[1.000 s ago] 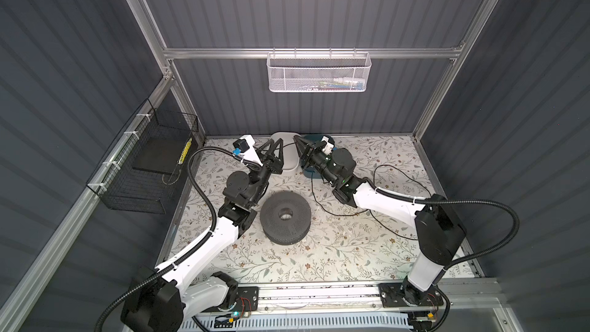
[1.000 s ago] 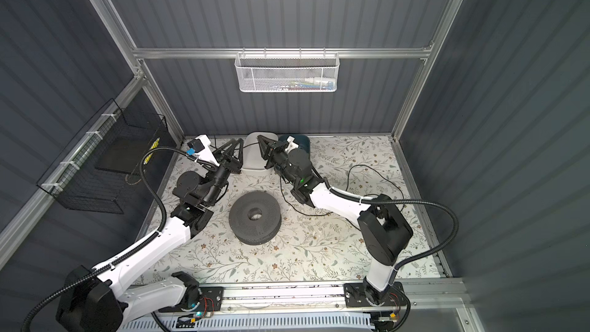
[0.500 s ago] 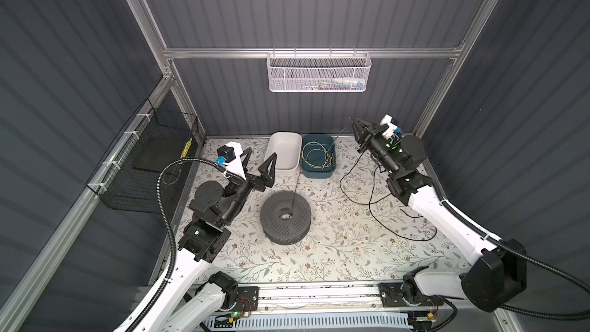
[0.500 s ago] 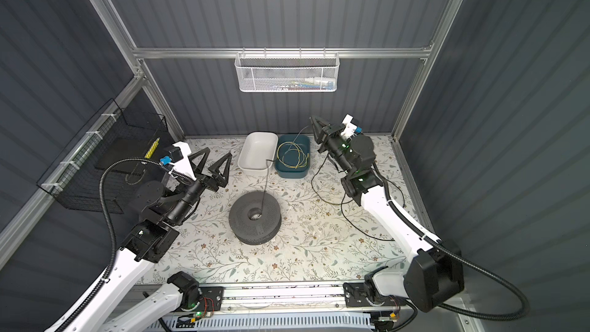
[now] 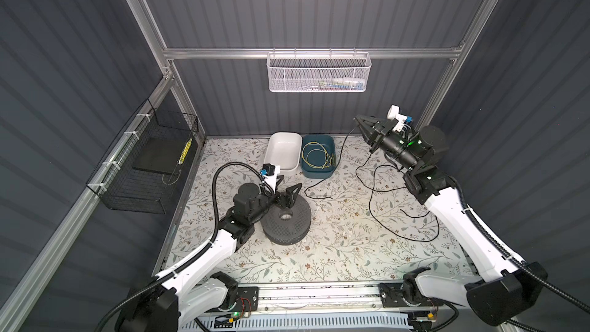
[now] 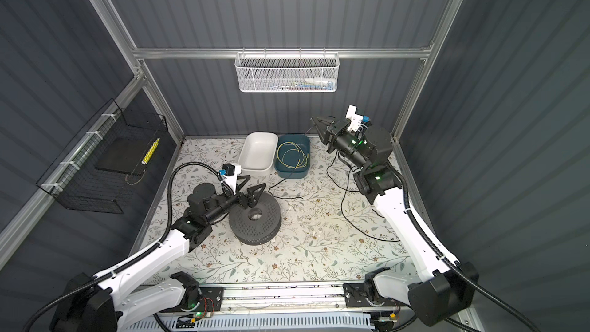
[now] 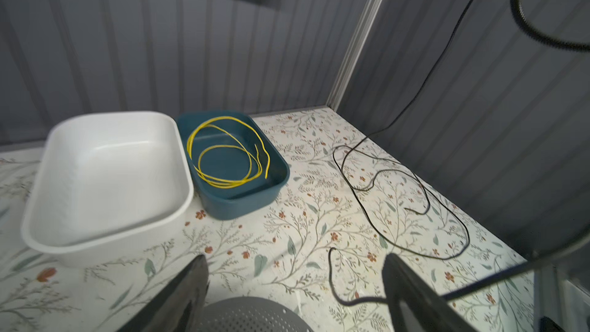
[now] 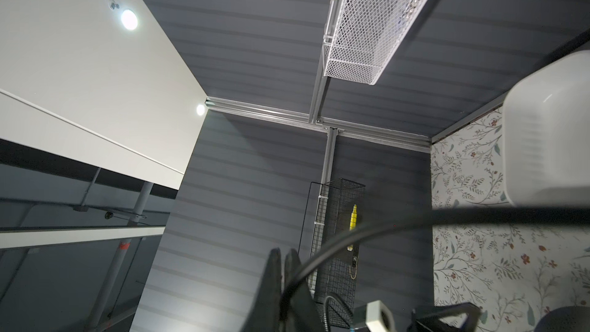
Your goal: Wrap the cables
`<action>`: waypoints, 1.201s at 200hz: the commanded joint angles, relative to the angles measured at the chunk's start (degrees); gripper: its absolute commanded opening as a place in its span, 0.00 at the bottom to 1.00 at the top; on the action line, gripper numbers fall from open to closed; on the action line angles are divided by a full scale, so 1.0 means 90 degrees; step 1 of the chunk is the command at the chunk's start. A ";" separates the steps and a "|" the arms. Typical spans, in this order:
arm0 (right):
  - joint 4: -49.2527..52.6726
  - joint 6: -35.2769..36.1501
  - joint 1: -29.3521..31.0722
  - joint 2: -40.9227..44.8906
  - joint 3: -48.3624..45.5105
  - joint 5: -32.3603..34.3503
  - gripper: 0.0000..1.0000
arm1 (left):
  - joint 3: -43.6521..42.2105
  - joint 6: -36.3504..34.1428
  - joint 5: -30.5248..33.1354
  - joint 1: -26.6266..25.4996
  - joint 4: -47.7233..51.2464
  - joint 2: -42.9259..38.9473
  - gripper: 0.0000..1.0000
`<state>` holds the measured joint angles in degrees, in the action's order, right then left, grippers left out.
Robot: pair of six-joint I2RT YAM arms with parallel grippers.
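Nearest, our left gripper (image 5: pixel 289 186) gapes wide and empty, low over the far edge of the perforated spool (image 5: pixel 287 228). Beyond, the cable (image 5: pixel 369 206) sprawls loose on the mat (image 5: pixel 335 250), one end near the spool; pulling, we could tangle its loops. Farthest, our right gripper (image 5: pixel 357 119) pinches the cable aloft, where the thin cord may slip. A second ago both grippers were close together by the white bin.

The thin black cable (image 5: pixel 369 206) sprawls in loose, unwrapped loops over the desk (image 5: pixel 335 250) from centre to 3 o'clock, one stretch rising to the closed right hand (image 5: pixel 357 119) at 1 o'clock.
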<state>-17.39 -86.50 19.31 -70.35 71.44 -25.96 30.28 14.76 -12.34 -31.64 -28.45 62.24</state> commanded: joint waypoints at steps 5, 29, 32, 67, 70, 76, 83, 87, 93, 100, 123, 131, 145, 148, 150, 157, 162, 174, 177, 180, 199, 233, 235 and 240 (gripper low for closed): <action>0.0091 0.0119 -0.0077 0.0121 0.0242 -0.0279 0.00 | -0.0374 0.0391 -0.0334 -0.0121 -0.1734 0.0205 0.86; 0.0171 0.0120 -0.0167 0.0114 0.0389 -0.0318 0.00 | -0.0531 0.0214 -0.0418 -0.0207 -0.1923 0.0379 0.85; 0.0179 0.0119 -0.0171 0.0109 0.0415 -0.0326 0.00 | -0.0562 0.0188 -0.0433 -0.0228 -0.1940 0.0371 0.85; 0.0233 0.0012 -0.0300 0.0006 0.0721 -0.0436 0.00 | -0.0726 -0.0445 -0.1073 -0.0403 -0.1537 0.0073 0.90; 0.0233 0.0011 -0.0300 -0.0003 0.0750 -0.0436 0.00 | -0.0735 -0.0535 -0.1090 -0.0446 -0.1524 0.0065 0.90; 0.0228 0.0002 -0.0300 -0.0007 0.0787 -0.0436 0.00 | -0.0729 -0.0714 -0.1080 -0.0560 -0.1485 0.0067 0.90; 0.0218 -0.0022 -0.0300 -0.0037 0.0829 -0.0436 0.00 | -0.0733 -0.0942 -0.1041 -0.0702 -0.1468 0.0107 0.91; 0.0209 -0.0032 -0.0300 -0.0041 0.0840 -0.0428 0.00 | -0.0720 -0.1049 -0.0977 -0.0794 -0.1491 0.0150 0.91; 0.0177 -0.0052 -0.0300 -0.0035 0.0851 -0.0427 0.00 | -0.0718 -0.1189 -0.0899 -0.0906 -0.1566 0.0216 0.91; 0.0167 -0.0083 -0.0300 -0.0032 0.0851 -0.0422 0.00 | -0.0694 -0.1307 -0.0831 -0.1004 -0.1710 0.0349 0.91; 0.0101 -0.0148 -0.0300 0.0012 0.0823 -0.0422 0.00 | -0.0414 -0.1477 -0.0482 -0.1178 -0.2305 0.1017 0.85; 0.0077 -0.0174 -0.0300 0.0030 0.0812 -0.0427 0.00 | -0.0343 -0.1408 -0.0325 -0.1192 -0.2648 0.1296 0.85; 0.0067 -0.0191 -0.0300 0.0089 0.0794 -0.0408 0.00 | -0.0177 -0.1351 -0.0227 -0.1192 -0.3137 0.1802 0.83; 0.0072 -0.0202 -0.0300 0.0108 0.0793 -0.0400 0.00 | -0.0143 -0.1353 -0.0223 -0.1192 -0.3215 0.1895 0.83; 0.0073 -0.0198 -0.0300 0.0113 0.0790 -0.0398 0.00 | -0.0125 -0.1344 -0.0214 -0.1192 -0.3270 0.1974 0.83; 0.0066 -0.0203 -0.0300 0.0144 0.0793 -0.0388 0.00 | -0.0058 -0.1310 -0.0190 -0.1194 -0.3445 0.2212 0.81; 0.0072 -0.0199 -0.0300 0.0164 0.0783 -0.0379 0.00 | -0.0032 -0.1259 -0.0165 -0.1192 -0.3595 0.2379 0.80; 0.0084 -0.0213 -0.0305 0.0204 0.0775 -0.0368 0.00 | -0.0033 -0.1045 -0.0161 -0.1194 -0.4155 0.2762 0.76; 0.0086 -0.0201 -0.0301 0.0225 0.0765 -0.0368 0.00 | -0.0027 -0.0979 -0.0176 -0.1192 -0.4292 0.2864 0.74; 0.0093 -0.0193 -0.0300 0.0228 0.0764 -0.0361 0.00 | -0.0017 -0.0918 -0.0182 -0.1194 -0.4437 0.2950 0.72; 0.0125 -0.0194 -0.0331 0.0277 0.0715 -0.0300 0.00 | 0.0051 -0.0743 -0.0213 -0.1220 -0.4917 0.3343 0.60; 0.0097 -0.0252 -0.0383 0.0250 0.0603 -0.0272 0.00 | 0.0124 -0.0764 -0.0141 -0.1239 -0.5192 0.3471 0.37; 0.0096 -0.0252 -0.0387 0.0249 0.0592 -0.0263 0.00 | 0.0122 -0.0774 -0.0150 -0.1247 -0.5175 0.3467 0.35; 0.0094 -0.0252 -0.0413 0.0253 0.0574 -0.0244 0.00 | 0.0136 -0.0790 -0.0179 -0.1250 -0.5137 0.3449 0.30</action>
<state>-15.03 -88.49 16.29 -68.62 77.62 -28.58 29.26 8.03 -14.31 -42.46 -69.17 93.51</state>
